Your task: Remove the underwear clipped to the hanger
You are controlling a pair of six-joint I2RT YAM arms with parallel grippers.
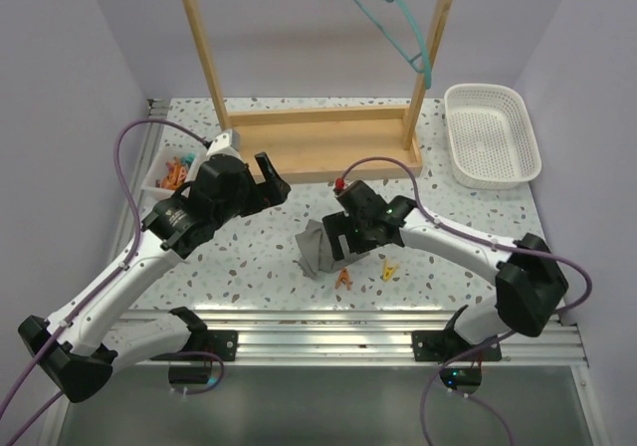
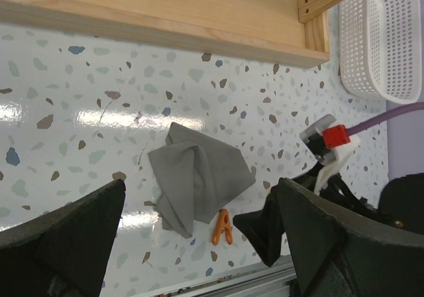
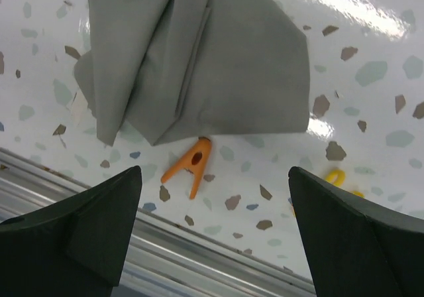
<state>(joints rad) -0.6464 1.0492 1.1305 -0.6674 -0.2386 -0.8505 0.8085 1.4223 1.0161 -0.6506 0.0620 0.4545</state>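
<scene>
The grey underwear (image 1: 315, 251) lies crumpled on the speckled table, apart from the teal hanger (image 1: 398, 18), which hangs bare high on the wooden frame. It also shows in the left wrist view (image 2: 199, 174) and the right wrist view (image 3: 199, 52). My right gripper (image 1: 338, 250) hovers just over its right edge, open and empty (image 3: 215, 231). My left gripper (image 1: 271, 179) is open and empty, above the table slightly to the left of the underwear (image 2: 199, 244). An orange clip (image 3: 189, 166) touches the fabric's near edge.
A yellow clip (image 1: 388, 269) lies right of the orange clip (image 1: 343, 278). The wooden frame's base (image 1: 318, 142) stands at the back, a white basket (image 1: 493, 135) at the back right, and a small tray of clips (image 1: 174, 172) at the left. A metal rail (image 1: 348, 322) runs along the near edge.
</scene>
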